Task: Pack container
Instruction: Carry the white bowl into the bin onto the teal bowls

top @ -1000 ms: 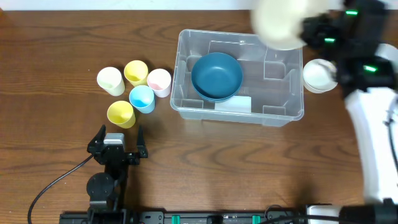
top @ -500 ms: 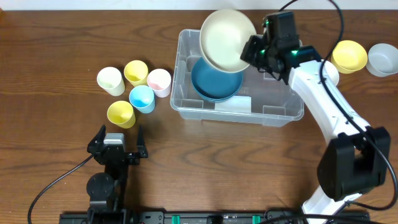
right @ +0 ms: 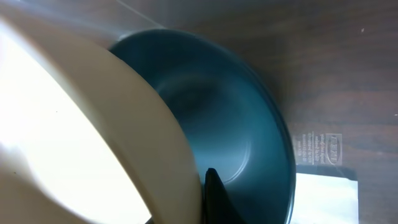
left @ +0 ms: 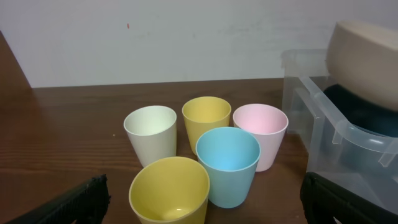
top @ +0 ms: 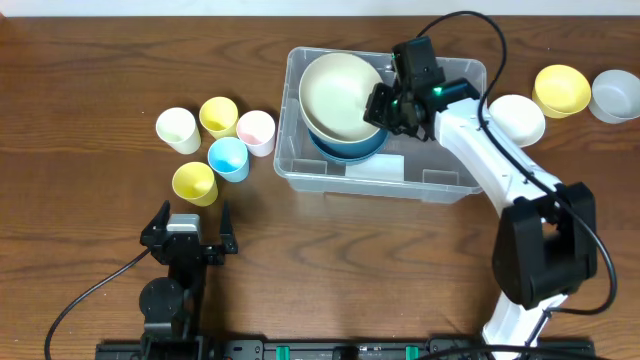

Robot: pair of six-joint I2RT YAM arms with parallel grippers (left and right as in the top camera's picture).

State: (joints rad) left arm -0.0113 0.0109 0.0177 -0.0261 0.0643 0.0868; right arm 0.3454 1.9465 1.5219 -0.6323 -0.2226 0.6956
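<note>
From overhead, I see the right gripper (top: 385,105) shut tight on the rim of the cream bowl (top: 338,92). It holds the bowl tilted over the blue bowl (top: 350,152), which sits in the left half of the container (top: 450,178). That container lies mid-table (top: 100,80), mouth up, its long axis running left to right. The right arm reaches in over its right side, so it is the nearer arm by far. The left gripper (top: 190,224) sits at the near edge, gaping wide, holding nothing.

Over on the left wrist camera, the fingers (left: 84,200) stand far apart at the bottom corners. The cups (left: 227,163) are straight ahead and the container (left: 323,146) is off to the right. I can't tell whether the two bowls touch.

Down on the right wrist camera, one dark finger (right: 214,199) pinches the cream rim, and the blue bowl (right: 242,137) lies mouth-up right beneath. I reckon the next move turns on levelling the cream bowl and lowering it straight down to nest.
</note>
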